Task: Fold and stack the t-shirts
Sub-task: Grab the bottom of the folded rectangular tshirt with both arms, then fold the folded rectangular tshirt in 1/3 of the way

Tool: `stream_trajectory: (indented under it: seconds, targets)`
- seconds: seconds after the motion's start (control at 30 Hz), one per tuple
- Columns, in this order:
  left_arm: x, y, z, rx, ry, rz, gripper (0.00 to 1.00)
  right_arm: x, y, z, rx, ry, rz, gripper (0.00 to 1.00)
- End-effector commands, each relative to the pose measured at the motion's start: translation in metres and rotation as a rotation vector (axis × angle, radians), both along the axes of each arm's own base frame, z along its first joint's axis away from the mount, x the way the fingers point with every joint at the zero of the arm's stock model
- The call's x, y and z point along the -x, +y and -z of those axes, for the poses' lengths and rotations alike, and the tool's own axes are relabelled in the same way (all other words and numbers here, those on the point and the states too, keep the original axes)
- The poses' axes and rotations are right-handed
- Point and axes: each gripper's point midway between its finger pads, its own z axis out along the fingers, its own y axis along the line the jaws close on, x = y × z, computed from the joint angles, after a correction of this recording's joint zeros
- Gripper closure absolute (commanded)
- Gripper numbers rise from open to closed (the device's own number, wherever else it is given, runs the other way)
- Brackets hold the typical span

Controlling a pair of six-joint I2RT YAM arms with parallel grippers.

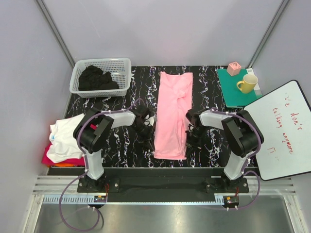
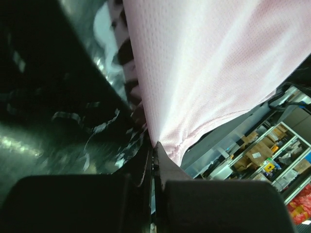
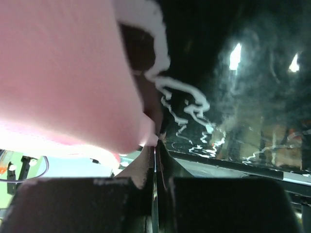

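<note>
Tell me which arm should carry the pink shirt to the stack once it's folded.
Left. The left hand pinches a near corner of the pink shirt, and the stack of folded shirts lies on that arm's side.

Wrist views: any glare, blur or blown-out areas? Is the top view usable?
Left wrist: the shirt is sharp enough to show its weave, while the table is dark and smeared. Right wrist: the shirt is out of focus and overexposed along its lower edge, with bright glare spots on the glossy table. Top external: evenly lit and sharp, with only soft shadows.
</note>
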Motion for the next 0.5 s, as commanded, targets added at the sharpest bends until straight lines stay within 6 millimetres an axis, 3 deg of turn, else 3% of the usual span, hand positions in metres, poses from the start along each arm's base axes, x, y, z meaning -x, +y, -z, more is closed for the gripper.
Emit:
stream_trajectory:
  seconds: [0.0,0.17,0.3,0.47]
  targets:
    - [0.01,0.018,-0.016,-0.046,-0.059,0.036,1.0,-0.008,-0.005,-0.015,0.004,-0.097,-0.029,1.0]
    - [-0.009,0.008,-0.052,0.004,-0.169,0.022,1.0,-0.022,-0.004,-0.038,-0.002,-0.178,-0.035,1.0]
    - [-0.031,-0.007,-0.078,0.045,-0.226,0.015,1.0,-0.045,0.002,-0.058,-0.01,-0.267,-0.044,1.0]
    - [-0.056,-0.023,-0.091,0.06,-0.254,0.012,1.0,-0.078,0.004,-0.077,0.019,-0.365,-0.07,1.0]
